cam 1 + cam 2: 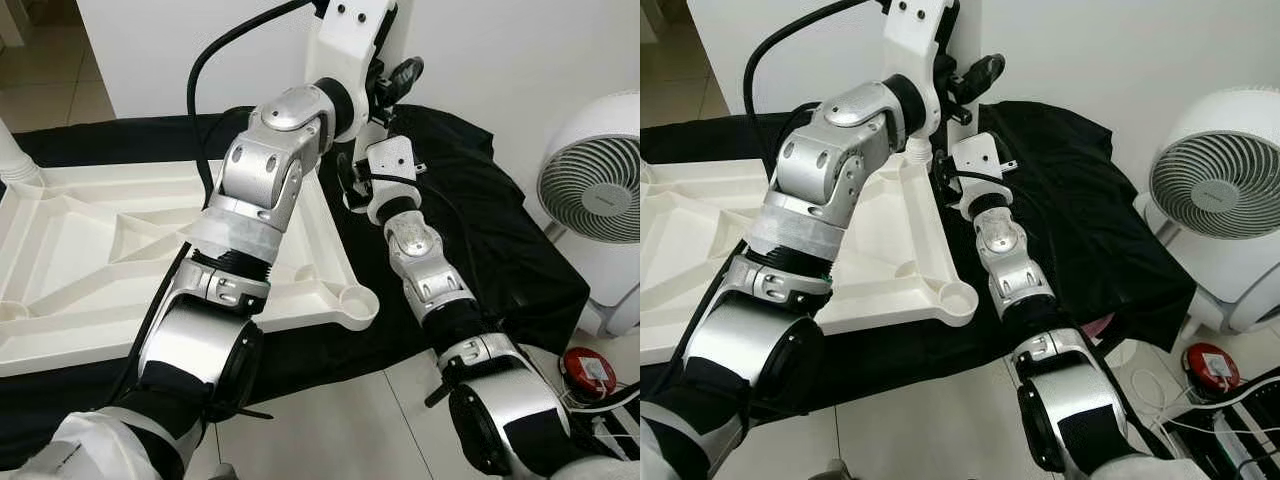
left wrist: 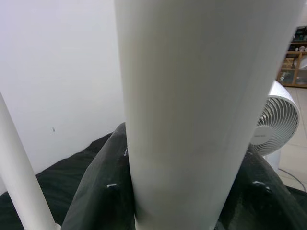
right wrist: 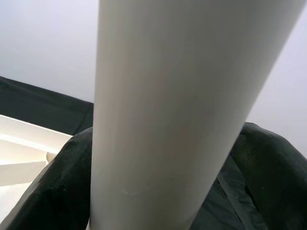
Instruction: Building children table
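White plastic table leg (image 2: pixel 192 115), a smooth upright tube, is to the right of the upturned white plastic tabletop (image 1: pixel 90 260) on black cloth (image 1: pixel 470 230), both tools reaching it, their grip state impossible to tell.

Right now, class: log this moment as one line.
left gripper: on leg | right gripper: on leg | tabletop: upside down on cloth | fan: right
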Robot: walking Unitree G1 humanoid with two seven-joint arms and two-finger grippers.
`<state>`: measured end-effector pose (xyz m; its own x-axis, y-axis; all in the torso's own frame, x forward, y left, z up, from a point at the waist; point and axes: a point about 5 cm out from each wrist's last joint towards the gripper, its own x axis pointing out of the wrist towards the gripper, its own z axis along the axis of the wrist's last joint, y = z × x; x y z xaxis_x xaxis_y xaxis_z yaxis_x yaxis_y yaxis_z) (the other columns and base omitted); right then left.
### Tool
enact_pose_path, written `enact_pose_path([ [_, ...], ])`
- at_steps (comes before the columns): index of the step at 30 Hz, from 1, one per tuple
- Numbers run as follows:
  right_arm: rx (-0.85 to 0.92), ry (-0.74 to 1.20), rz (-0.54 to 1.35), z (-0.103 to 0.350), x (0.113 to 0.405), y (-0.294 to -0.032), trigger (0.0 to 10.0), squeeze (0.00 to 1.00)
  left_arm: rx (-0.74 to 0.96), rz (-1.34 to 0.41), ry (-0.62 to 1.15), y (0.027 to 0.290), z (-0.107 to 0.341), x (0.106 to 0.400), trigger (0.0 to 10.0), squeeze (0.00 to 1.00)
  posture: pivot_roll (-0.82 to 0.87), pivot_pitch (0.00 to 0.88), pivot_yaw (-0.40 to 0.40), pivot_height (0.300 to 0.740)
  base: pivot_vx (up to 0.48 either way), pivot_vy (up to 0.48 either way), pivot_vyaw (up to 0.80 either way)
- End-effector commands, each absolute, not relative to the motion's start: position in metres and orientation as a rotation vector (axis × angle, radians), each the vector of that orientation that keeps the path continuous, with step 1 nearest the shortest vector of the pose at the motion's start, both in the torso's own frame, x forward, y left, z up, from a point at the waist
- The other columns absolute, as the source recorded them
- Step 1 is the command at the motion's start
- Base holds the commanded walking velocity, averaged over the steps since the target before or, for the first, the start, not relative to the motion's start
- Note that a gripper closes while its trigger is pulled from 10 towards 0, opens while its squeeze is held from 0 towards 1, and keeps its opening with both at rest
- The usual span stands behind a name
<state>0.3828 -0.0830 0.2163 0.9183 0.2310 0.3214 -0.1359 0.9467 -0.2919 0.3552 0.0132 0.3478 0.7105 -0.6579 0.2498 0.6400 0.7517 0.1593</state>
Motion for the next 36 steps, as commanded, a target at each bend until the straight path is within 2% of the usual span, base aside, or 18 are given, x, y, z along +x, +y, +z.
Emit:
enact_pose_path([
  [1,-0.252,-0.358,0.171,0.2154,0.3845,-0.0849,9.1,0.0,0.054,-0.611,-0.342,0.0158,0.3599,0.3548,10.0,0.0,0.03,0.0,-0.041,0.74,0.0,0.0,0.0],
  [2,-0.245,-0.359,0.168,0.2155,0.3851,-0.085,8.8,0.0,0.053,-0.61,-0.342,0.0159,0.3603,0.355,10.0,0.0,0.03,0.0,-0.04,0.74,0.0,0.0,0.0],
  [3,-0.232,-0.361,0.17,0.2156,0.3856,-0.0847,6.5,0.0,0.054,-0.61,-0.344,0.0159,0.3609,0.3549,10.0,0.0,0.04,0.0,-0.04,0.74,0.0,0.0,0.0],
  [4,-0.232,-0.361,0.17,0.2156,0.3856,-0.0847,6.5,0.0,0.054,-0.61,-0.344,0.0159,0.3609,0.3549,10.0,0.0,0.04,0.0,-0.04,0.74,0.0,0.0,0.0],
  [5,-0.215,-0.358,0.17,0.2153,0.3865,-0.0844,4.8,0.0,0.053,-0.61,-0.346,0.0159,0.3614,0.3549,10.0,0.0,0.04,0.0,-0.04,0.74,0.0,0.0,0.0],
  [6,-0.201,-0.357,0.173,0.2152,0.3872,-0.0839,1.8,0.0,0.054,-0.61,-0.347,0.0158,0.3618,0.3548,10.0,0.0,0.04,0.0,-0.04,0.74,0.0,0.0,0.0],
  [7,-0.201,-0.357,0.173,0.2152,0.3872,-0.0839,1.8,0.0,0.054,-0.61,-0.347,0.0158,0.3618,0.3548,10.0,0.0,0.04,0.0,-0.04,0.74,0.0,0.0,0.0],
  [8,-0.19,-0.355,0.172,0.2148,0.3879,-0.0836,0.0,0.0,0.053,-0.609,-0.349,0.0157,0.3622,0.3547,10.0,0.0,0.04,0.0,-0.04,0.74,0.0,0.0,0.0],
  [22,-0.103,-0.394,0.177,0.2148,0.3874,-0.085,0.0,0.0,0.049,-0.596,-0.354,0.0167,0.366,0.3551,10.0,0.0,0.04,0.0,-0.036,0.74,0.0,0.0,0.0],
  [23,-0.089,-0.408,0.182,0.2156,0.3864,-0.0849,10.0,0.0,0.054,-0.592,-0.359,0.0171,0.3663,0.355,10.0,0.0,0.04,0.0,-0.036,0.74,0.0,0.0,0.0],
  [28,-0.064,-0.422,0.187,0.2169,0.3854,-0.0847,10.0,0.0,0.069,-0.595,-0.367,0.0177,0.3671,0.3549,10.0,0.0,0.04,0.0,-0.034,0.74,0.0,0.0,0.0],
  [29,-0.06,-0.421,0.184,0.2166,0.3857,-0.0849,10.0,0.0,0.049,-0.611,-0.366,0.0175,0.3665,0.3544,10.0,0.81,0.04,0.0,-0.033,0.74,0.0,0.0,0.0],
  [30,-0.054,-0.405,0.17,0.2152,0.3867,-0.0862,10.0,0.0,0.029,-0.637,-0.366,0.0166,0.3658,0.3526,10.0,1.0,0.04,0.0,-0.032,0.74,0.0,0.0,0.0],
  [33,-0.039,-0.38,0.152,0.2135,0.3881,-0.0879,10.0,0.0,0.021,-0.662,-0.371,0.0153,0.3652,0.3503,10.0,1.0,0.04,0.0,-0.031,0.74,0.0,0.0,0.0],
  [34,-0.023,-0.354,0.143,0.2123,0.3892,-0.0886,10.0,0.0,0.031,-0.688,-0.374,0.0138,0.3632,0.3482,10.0,0.95,0.04,0.0,-0.03,0.74,0.0,0.0,0.0],
  [35,-0.009,-0.337,0.134,0.2116,0.39,-0.0892,10.0,0.0,0.042,-0.703,-0.376,0.013,0.3617,0.3468,10.0,0.69,0.04,0.0,-0.03,0.74,0.0,0.0,0.0],
  [36,-0.009,-0.337,0.134,0.2116,0.39,-0.0892,10.0,0.0,0.042,-0.703,-0.376,0.013,0.3617,0.3468,10.0,0.69,0.04,0.0,-0.03,0.74,0.0,0.0,0.0],
])
